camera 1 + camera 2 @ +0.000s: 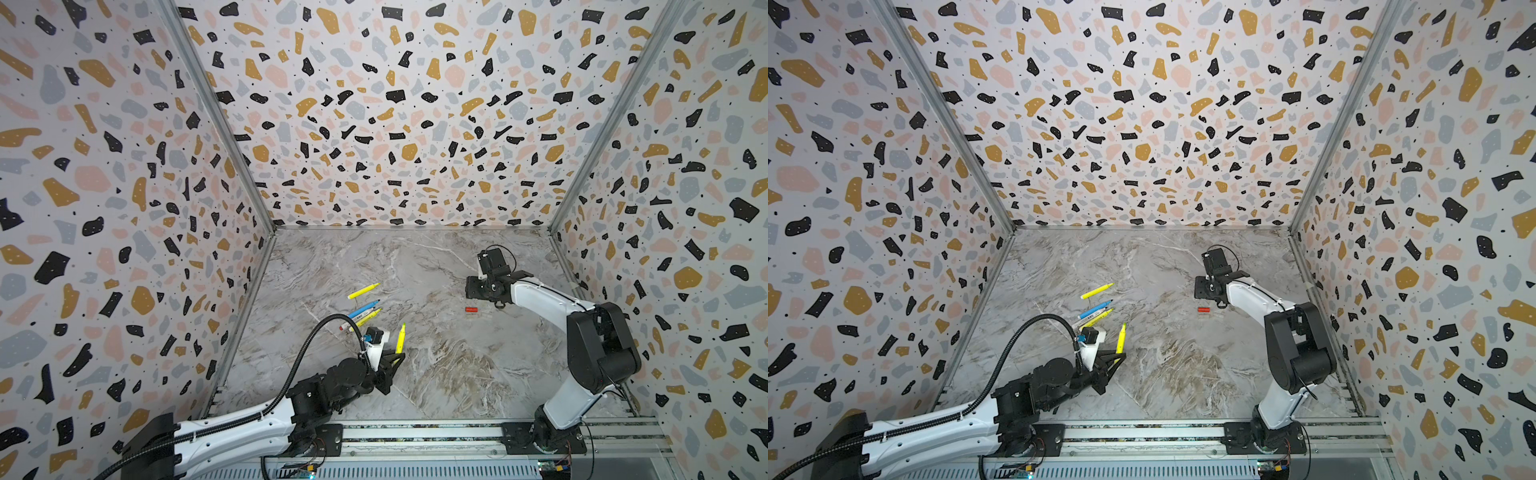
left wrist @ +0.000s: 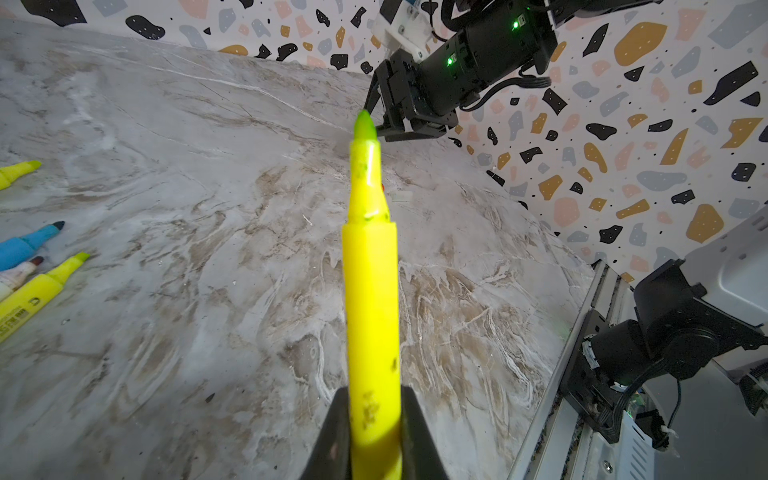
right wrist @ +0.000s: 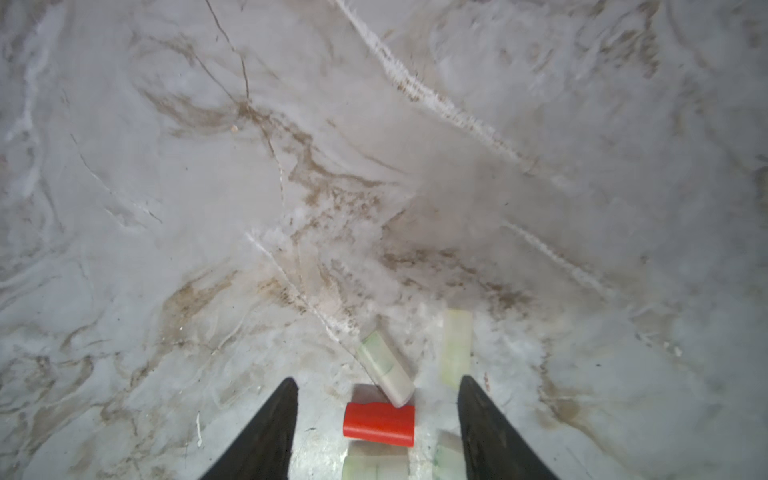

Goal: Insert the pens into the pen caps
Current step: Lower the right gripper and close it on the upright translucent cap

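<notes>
The left gripper [image 1: 397, 358] is clamping the rear end of a held yellow pen [image 1: 400, 337], its fingers [image 2: 332, 436] pressing the barrel from both sides. This pen is being carried above the marble table [image 1: 436, 374], left of the middle. Its long axis is running from the gripper toward the back wall, with the pointed tip leading and leaning slightly right in both top views.

Four more pens are lying on the table further left. The far yellow pen [image 1: 363, 290] is lying alone. The blue pen [image 1: 363, 310], the near yellow pen [image 1: 369, 318] and the white-barrelled pen [image 1: 347, 325] are bunched side by side. All four are lying on roughly parallel diagonals, with their tips pointing right and toward the back wall.

The right gripper [image 3: 378, 384] is hovering over the caps on the right half of the table, jaws standing moderately apart with nothing between them. The red cap [image 3: 379, 424] is lying on its side below that gap — its long axis is running across from one finger toward the other, and left to right in both top views. Pale caps [image 3: 456, 347] are lying around it; one is sitting diagonally with its end meeting the red cap.
</notes>
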`<state>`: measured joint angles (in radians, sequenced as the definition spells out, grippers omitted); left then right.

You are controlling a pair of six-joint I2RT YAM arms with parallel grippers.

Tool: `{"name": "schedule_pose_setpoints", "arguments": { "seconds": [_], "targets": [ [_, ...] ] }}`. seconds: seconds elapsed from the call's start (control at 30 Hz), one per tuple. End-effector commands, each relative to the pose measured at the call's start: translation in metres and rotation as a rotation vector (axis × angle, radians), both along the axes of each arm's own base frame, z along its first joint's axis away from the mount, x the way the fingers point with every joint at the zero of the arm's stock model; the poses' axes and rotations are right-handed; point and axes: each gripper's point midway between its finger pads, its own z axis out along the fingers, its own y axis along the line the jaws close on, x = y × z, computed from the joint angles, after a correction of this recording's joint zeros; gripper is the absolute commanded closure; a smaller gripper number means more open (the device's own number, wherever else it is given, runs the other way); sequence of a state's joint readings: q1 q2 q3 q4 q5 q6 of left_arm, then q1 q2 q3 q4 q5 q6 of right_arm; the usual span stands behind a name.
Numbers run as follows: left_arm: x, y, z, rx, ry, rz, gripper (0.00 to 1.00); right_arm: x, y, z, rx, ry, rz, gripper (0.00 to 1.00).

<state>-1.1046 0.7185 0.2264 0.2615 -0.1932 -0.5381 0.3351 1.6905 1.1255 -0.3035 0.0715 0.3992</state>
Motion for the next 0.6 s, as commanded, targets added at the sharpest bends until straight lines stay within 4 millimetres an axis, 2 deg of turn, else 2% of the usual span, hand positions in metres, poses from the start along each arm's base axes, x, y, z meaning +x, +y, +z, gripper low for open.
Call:
{"name": "schedule_pose_setpoints", "arguments": {
  "seconds": [0.0,0.17,0.33,0.57],
  "targets": [
    [0.003,0.000,0.007,-0.014,-0.027,0.006,0.93,0.002,-0.022,0.006,-0.035,0.023,-0.044,0.38],
    [0.003,0.000,0.006,0.001,-0.028,0.007,0.93,0.006,-0.037,-0.004,-0.035,0.049,-0.060,0.38],
    [0.004,-0.001,0.005,0.012,-0.026,0.006,0.93,0.010,-0.038,-0.021,-0.061,0.097,-0.046,0.39],
    [0.004,0.000,0.002,0.021,-0.026,0.007,0.93,0.016,-0.036,-0.037,-0.076,0.134,-0.031,0.49]
  ]
}}
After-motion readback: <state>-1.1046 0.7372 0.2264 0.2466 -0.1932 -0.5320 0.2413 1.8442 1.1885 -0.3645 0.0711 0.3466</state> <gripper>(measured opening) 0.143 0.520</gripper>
